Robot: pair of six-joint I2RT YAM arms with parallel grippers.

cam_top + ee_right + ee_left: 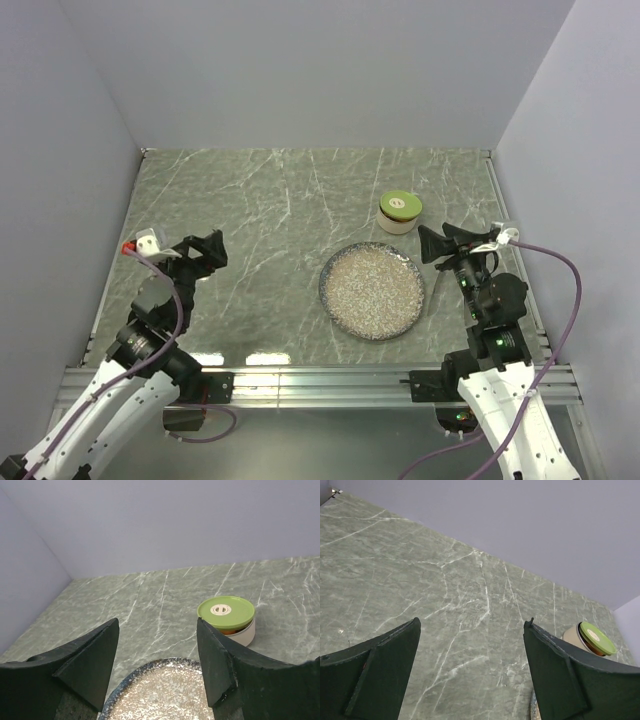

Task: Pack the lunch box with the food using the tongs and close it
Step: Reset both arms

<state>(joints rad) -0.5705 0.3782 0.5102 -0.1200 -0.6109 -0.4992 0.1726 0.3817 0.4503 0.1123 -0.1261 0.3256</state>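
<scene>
The lunch box (pixel 400 213) stands behind the plate, a small round tin with its lime-green lid (pixel 226 612) on top. Under the lid's rim, a sliver of orange food (pixel 231 630) shows; the rest of the food is hidden. The thin dark tongs (pixel 433 294) lie on the table just right of the plate. My right gripper (pixel 432 247) hovers open and empty at the plate's right rim, short of the lunch box (pixel 235 630). My left gripper (pixel 212 250) is open and empty over bare table at the far left, with the lunch box (pixel 587 639) far off to its right.
A large speckled grey plate (pixel 372 292) with a dark rim lies at the centre right with nothing on it; its rim (pixel 131 680) shows below my right fingers. Marbled green table (pixel 260 220), grey walls on three sides, and a metal rail at the near edge.
</scene>
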